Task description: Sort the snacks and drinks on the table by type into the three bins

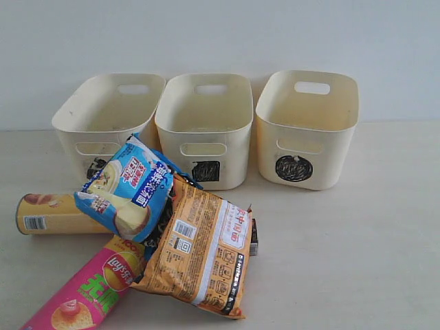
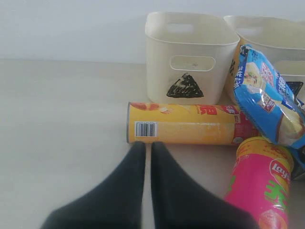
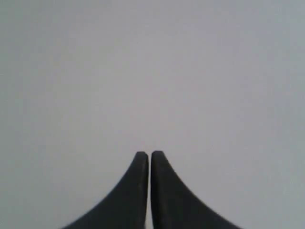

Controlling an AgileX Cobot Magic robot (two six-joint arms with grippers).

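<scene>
Snacks lie piled before bins. My left gripper sits closed by yellow can. Right gripper closed too.

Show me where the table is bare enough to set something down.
Bare table runs before the right bin, right of the orange bag. Another bare stretch lies off the yellow can's barcode end. Crowded: before the left bin and middle bin, where the blue bag and pink can pile in.

Plain pale grey-white wall behind the beige table, soft even light.
</scene>
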